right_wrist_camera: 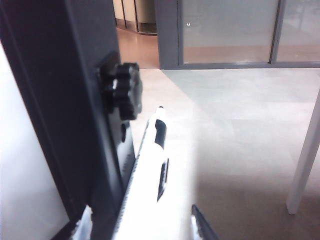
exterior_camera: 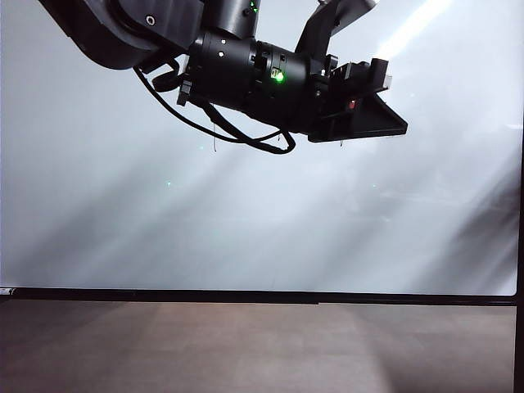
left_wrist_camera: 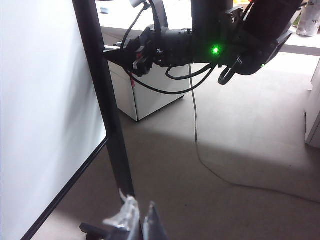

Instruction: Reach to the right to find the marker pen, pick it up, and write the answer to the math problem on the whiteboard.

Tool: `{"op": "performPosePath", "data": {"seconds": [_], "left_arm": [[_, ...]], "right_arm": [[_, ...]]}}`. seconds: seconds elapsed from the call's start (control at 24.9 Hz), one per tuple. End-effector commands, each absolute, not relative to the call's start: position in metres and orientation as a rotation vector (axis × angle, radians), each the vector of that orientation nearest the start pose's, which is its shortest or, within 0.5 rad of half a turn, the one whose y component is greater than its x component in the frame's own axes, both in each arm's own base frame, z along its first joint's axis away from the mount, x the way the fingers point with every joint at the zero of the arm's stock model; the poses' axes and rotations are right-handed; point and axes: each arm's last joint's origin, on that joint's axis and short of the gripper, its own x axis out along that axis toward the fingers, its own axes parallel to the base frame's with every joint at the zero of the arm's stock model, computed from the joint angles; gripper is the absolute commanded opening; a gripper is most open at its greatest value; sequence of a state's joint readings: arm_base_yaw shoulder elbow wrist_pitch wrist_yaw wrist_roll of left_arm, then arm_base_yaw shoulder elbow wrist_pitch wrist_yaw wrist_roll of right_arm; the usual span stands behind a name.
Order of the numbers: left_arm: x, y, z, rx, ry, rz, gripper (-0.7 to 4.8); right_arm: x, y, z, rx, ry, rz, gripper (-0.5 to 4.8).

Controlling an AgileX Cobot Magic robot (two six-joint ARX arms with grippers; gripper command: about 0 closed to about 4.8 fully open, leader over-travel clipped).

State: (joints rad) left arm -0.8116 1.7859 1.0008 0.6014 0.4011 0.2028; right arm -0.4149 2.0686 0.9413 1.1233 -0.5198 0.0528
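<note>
Right gripper (right_wrist_camera: 142, 225) jaws apart around pen (right_wrist_camera: 150, 170) at board (exterior_camera: 246, 205) right edge; center before clamping. Left gripper (left_wrist_camera: 137, 222) jaws together, idle.

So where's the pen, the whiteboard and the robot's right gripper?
marker pen (right_wrist_camera: 159, 134): right wrist view, on its black band near the tip.
whiteboard (exterior_camera: 246, 221): exterior view, on its bare white surface.
right gripper (right_wrist_camera: 142, 222): right wrist view, midway between its fingertips, around the pen.

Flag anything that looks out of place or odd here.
The marker pen is off the whiteboard, lying along a ledge beside the board's frame. The right end effector straddles it, open. The board face shows no writing. The left end effector is shut in front of the board face.
</note>
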Motion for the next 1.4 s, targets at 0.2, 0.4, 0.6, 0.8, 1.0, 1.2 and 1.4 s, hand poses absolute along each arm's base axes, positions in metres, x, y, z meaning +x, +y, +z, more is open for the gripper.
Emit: {"op": "performPosePath", "data": {"seconds": [0.2, 0.4, 0.6, 0.8, 1.0, 1.2, 1.4], "left_arm": [[0.256, -0.288, 0.217, 0.216, 0.051, -1.231, 0.27], [0.256, -0.288, 0.217, 0.216, 0.051, -1.231, 0.27], [0.256, -0.288, 0.217, 0.215, 0.051, -1.231, 0.27], [0.256, -0.288, 0.217, 0.215, 0.051, -1.231, 0.27], [0.256, -0.288, 0.217, 0.215, 0.051, -1.231, 0.27], [0.256, -0.288, 0.216, 0.217, 0.056, -1.232, 0.27], [0.256, -0.288, 0.216, 0.217, 0.059, -1.231, 0.27]], "right_arm": [[0.372, -0.144, 0.142, 0.047, -0.006, 0.110, 1.49], [0.372, -0.144, 0.142, 0.048, -0.005, 0.111, 1.10], [0.372, -0.144, 0.143, 0.047, -0.006, 0.114, 0.16], [0.368, -0.150, 0.148, 0.061, -0.044, 0.093, -0.04], [0.310, -0.165, 0.199, 0.103, -0.130, -0.316, -0.04], [0.246, -0.131, 0.263, 0.178, -0.202, -0.380, -0.04], [0.187, -0.085, 0.316, 0.194, -0.181, -0.320, -0.04]]}}
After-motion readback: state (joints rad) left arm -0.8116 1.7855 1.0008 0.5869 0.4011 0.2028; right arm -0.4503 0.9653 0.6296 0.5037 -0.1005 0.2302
